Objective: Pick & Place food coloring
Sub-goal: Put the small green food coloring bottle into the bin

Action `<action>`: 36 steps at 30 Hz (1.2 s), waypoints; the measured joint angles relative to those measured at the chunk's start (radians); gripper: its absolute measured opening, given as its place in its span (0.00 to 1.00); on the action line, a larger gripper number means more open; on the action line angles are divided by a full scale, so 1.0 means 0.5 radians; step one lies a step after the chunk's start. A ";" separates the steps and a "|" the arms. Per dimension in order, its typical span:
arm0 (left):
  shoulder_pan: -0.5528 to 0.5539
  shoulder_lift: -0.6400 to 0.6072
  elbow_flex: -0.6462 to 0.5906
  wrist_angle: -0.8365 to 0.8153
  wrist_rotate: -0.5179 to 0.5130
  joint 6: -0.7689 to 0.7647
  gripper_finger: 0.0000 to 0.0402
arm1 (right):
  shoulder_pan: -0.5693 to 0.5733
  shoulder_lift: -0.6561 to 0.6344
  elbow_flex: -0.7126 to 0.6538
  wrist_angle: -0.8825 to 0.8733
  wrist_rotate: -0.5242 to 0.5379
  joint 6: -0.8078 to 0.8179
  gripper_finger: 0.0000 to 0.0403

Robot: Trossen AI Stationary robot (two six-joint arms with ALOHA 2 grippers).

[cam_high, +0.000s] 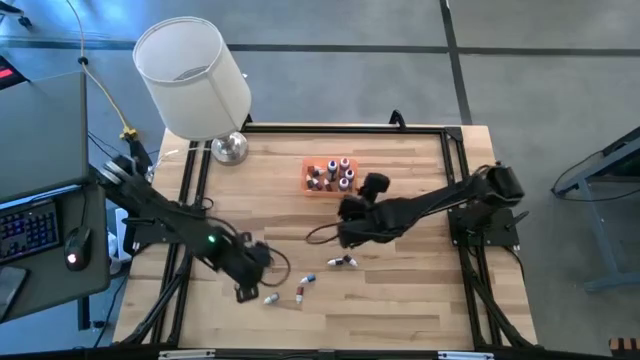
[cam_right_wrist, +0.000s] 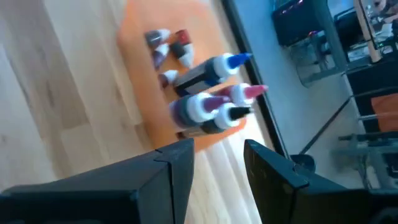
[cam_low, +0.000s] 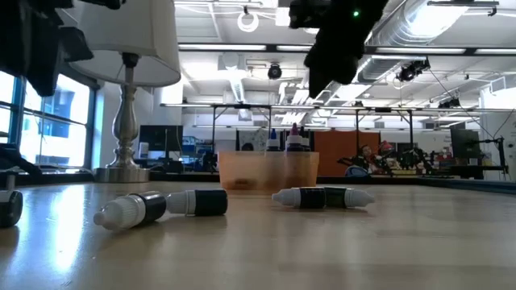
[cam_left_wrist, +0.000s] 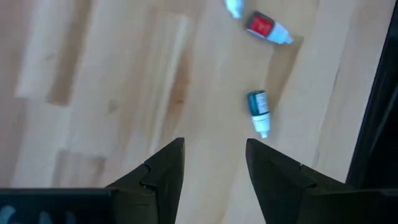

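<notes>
Five small white-capped food coloring bottles lie on their sides on the wooden table. In the left wrist view a teal-labelled bottle point(cam_left_wrist: 258, 111) and a red-labelled bottle point(cam_left_wrist: 267, 27) lie ahead of the fingers. Several more bottles point(cam_right_wrist: 208, 93) are in the orange tray point(cam_high: 318, 188). My left gripper point(cam_high: 246, 291) point(cam_left_wrist: 214, 168) is open and empty, just left of the loose bottles. My right gripper point(cam_high: 348, 215) point(cam_right_wrist: 217, 165) is open and empty, above the table near the tray's near side.
A lamp with a white shade point(cam_high: 192, 78) and a metal base point(cam_high: 230, 149) stands at the table's far left corner. A black frame point(cam_high: 450, 160) runs along the table's edges. A desk with a keyboard point(cam_high: 28, 228) is off to the left. Bare wood lies at the near right.
</notes>
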 joint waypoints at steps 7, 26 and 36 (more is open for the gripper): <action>-0.007 0.437 0.275 -0.036 0.129 -0.131 0.42 | -0.003 -0.397 -0.249 0.396 0.046 -0.148 0.33; -0.007 0.775 0.452 0.129 0.158 -0.532 0.42 | -0.017 -1.023 -0.865 2.067 -0.213 -1.610 0.33; -0.122 0.871 0.431 0.222 0.157 -0.638 0.42 | -0.045 -1.038 -0.918 2.297 -0.516 -1.814 0.33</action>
